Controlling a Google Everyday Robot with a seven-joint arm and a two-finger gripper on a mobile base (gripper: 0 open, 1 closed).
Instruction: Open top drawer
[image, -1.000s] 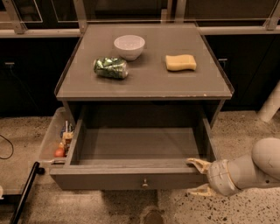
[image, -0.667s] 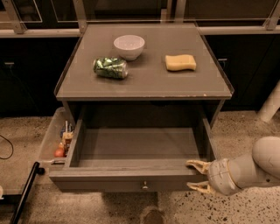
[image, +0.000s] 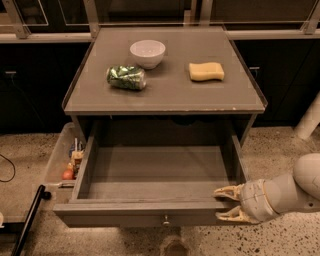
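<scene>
The top drawer (image: 145, 214) is pulled well out of the grey cabinet (image: 165, 97). Its flat grey front carries a small round brass knob (image: 165, 219), and its plain grey box interior holds nothing. My gripper (image: 225, 204) is at the drawer's front right corner, coming in from the right on a white arm. Its two tan fingers (image: 228, 192) are spread apart, one over the front's top edge and one lower against the front face.
On the cabinet top sit a white bowl (image: 147, 53), a green crumpled can (image: 126, 77) and a yellow sponge (image: 206, 71). A side tray (image: 56, 160) with small items hangs left of the drawer. A black pole (image: 27, 220) leans at lower left.
</scene>
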